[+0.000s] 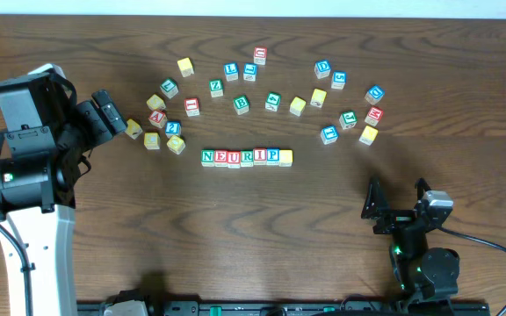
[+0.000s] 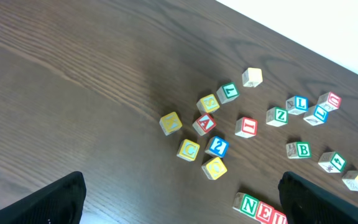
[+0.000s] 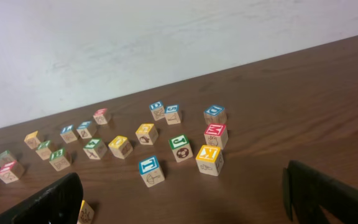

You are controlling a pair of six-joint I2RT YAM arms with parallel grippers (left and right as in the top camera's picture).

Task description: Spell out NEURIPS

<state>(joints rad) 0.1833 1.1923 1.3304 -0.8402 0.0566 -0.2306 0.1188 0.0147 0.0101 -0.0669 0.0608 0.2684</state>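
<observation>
Seven wooden cubes lie in a touching row [image 1: 247, 157] at the table's middle. They read green N [image 1: 207, 157], red E [image 1: 220, 157], U, green R [image 1: 247, 157], red I [image 1: 260, 156] and blue P [image 1: 273, 155]. The last cube is yellow-faced [image 1: 285, 157], and its letter is too small to read. The left wrist view shows the row's N end [image 2: 250, 204]. My left gripper [image 1: 111, 110] is open and empty at the far left, beside a cluster of loose cubes. My right gripper [image 1: 398, 195] is open and empty near the front right, apart from every cube.
Loose letter cubes form an arc behind the row, among them a green Z [image 1: 216, 87], a green B [image 1: 242, 104] and a blue D [image 1: 322, 68]. A tight cluster [image 1: 161, 127] lies by the left gripper, another [image 1: 354, 123] at the right. The white wall [image 3: 166, 50] stands behind the table.
</observation>
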